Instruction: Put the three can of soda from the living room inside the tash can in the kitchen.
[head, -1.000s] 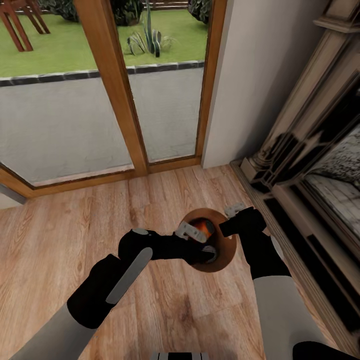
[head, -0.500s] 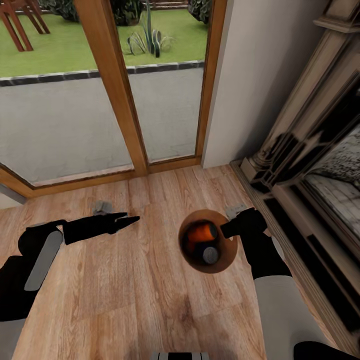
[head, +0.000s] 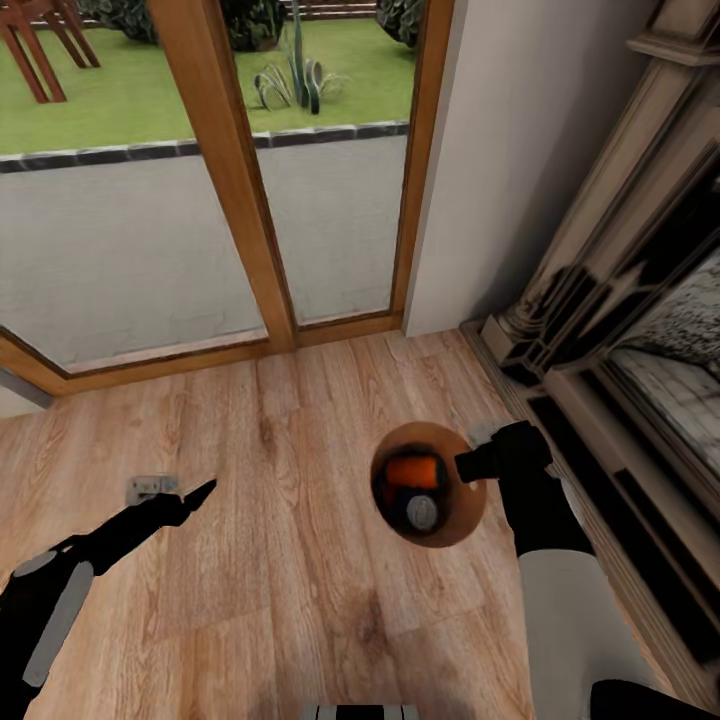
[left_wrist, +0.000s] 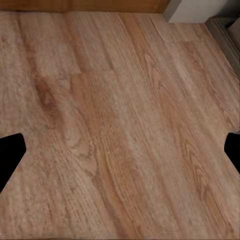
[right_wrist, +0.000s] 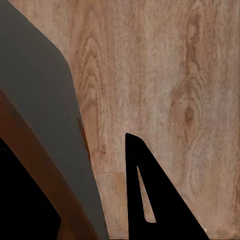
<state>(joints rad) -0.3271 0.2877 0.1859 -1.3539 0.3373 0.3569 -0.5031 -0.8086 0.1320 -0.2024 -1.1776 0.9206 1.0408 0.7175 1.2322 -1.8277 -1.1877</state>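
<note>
Cans (head: 415, 487) half-hidden inside trash can (head: 455, 528)

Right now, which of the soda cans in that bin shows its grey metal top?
The dark can, nearer the robot in the trash can; the orange can behind it shows its side.

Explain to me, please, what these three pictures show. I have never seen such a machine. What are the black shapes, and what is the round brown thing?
This is a simulated robot with two arms. The large picture looks down from its head; the other two come from cameras near each gripper. The round thing is a trash can, grey outside and brown inside, gripped at its rim by the right gripper. Inside lie an orange soda can and a dark one with a grey top. The left gripper is open and holds nothing; its camera sees its black fingertips above the wooden floor.
</note>
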